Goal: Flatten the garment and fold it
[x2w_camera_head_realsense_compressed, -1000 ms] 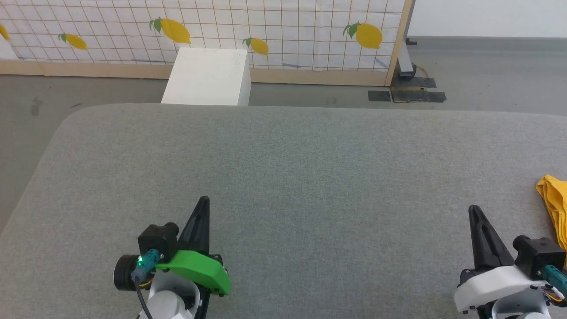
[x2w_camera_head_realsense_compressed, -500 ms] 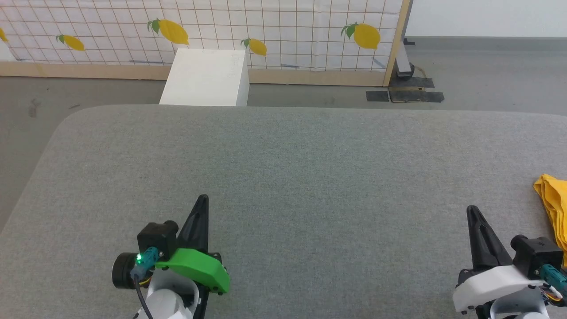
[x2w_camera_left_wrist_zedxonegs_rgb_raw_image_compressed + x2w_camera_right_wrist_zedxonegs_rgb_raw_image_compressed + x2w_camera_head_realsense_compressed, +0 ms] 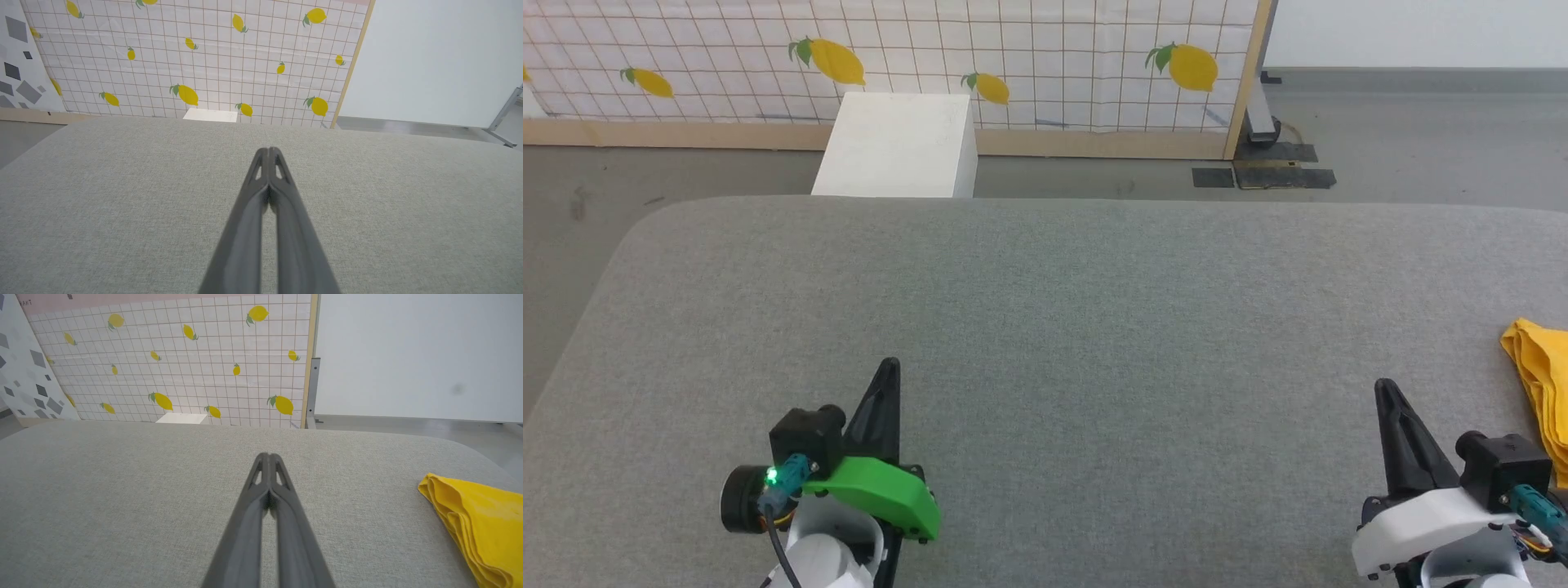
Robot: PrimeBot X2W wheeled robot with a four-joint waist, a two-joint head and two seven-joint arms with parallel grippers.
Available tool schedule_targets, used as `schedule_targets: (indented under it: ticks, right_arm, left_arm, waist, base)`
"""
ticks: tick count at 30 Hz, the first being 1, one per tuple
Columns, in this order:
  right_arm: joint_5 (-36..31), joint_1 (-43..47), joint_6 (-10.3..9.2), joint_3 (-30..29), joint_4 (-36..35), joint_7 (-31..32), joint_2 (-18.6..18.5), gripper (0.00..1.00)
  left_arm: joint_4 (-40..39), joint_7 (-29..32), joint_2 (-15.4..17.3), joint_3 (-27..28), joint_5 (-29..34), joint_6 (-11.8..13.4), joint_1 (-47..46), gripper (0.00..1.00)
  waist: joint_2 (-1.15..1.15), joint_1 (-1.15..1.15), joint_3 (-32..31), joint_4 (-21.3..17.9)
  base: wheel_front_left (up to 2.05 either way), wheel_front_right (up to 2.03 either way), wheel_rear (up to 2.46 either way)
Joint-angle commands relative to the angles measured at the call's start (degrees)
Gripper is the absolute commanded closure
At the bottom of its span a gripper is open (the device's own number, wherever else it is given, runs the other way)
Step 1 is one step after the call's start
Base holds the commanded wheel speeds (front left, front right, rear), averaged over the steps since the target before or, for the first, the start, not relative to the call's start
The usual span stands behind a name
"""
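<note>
The bright yellow garment [image 3: 1539,384] lies bunched in layered folds at the grey table's right edge, cut off by the head view; the right wrist view shows the garment [image 3: 478,522] at its right. My right gripper [image 3: 1383,389] is shut and empty, hovering just left of the cloth and apart from it; its tips meet in the right wrist view [image 3: 267,457]. My left gripper [image 3: 888,367] is shut over bare table at the lower left, fingers pressed together in the left wrist view [image 3: 268,152]. The shirt's print is hidden.
The grey fabric-covered table [image 3: 1045,310] spans the view, with rounded far corners. Beyond its far edge stands a white box [image 3: 894,145] on the floor, before a grid-patterned screen printed with lemons [image 3: 931,49]. A metal post base [image 3: 1262,131] sits at the back right.
The whole head view has drifted slightly to the left and down, so the camera turned. More of the garment shows at the right edge. Neither gripper changed state.
</note>
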Motion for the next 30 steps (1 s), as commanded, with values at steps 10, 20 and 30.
schedule_targets:
  ticks: [10, 20, 30]
  right_arm:
    - [-0.74, -0.65, -0.03, 0.74, -0.72, 0.7, 0.03, 1.0]
    - [-1.08, -0.84, -0.03, 1.26, -1.03, 1.25, 0.03, 1.0]
    - [-1.42, -1.04, -0.04, 1.79, -1.33, 1.8, 0.04, 1.0]
  left_arm:
    - [-1.91, 1.29, -0.09, 0.88, 1.8, 0.65, 1.45, 1.0]
    - [-3.34, 2.45, -0.11, 1.53, 2.86, 0.93, 2.1, 1.0]
    - [-4.78, 3.59, -0.14, 2.19, 3.91, 1.2, 2.75, 1.0]
  waist:
    - [0.0, 0.0, -0.07, -0.35]
    - [0.0, 0.0, -0.14, -0.68]
    - [0.0, 0.0, -0.22, -1.01]
  base:
    - [0.0, 0.0, 0.0]
    - [0.0, 0.0, 0.0]
    - [0.0, 0.0, 0.0]
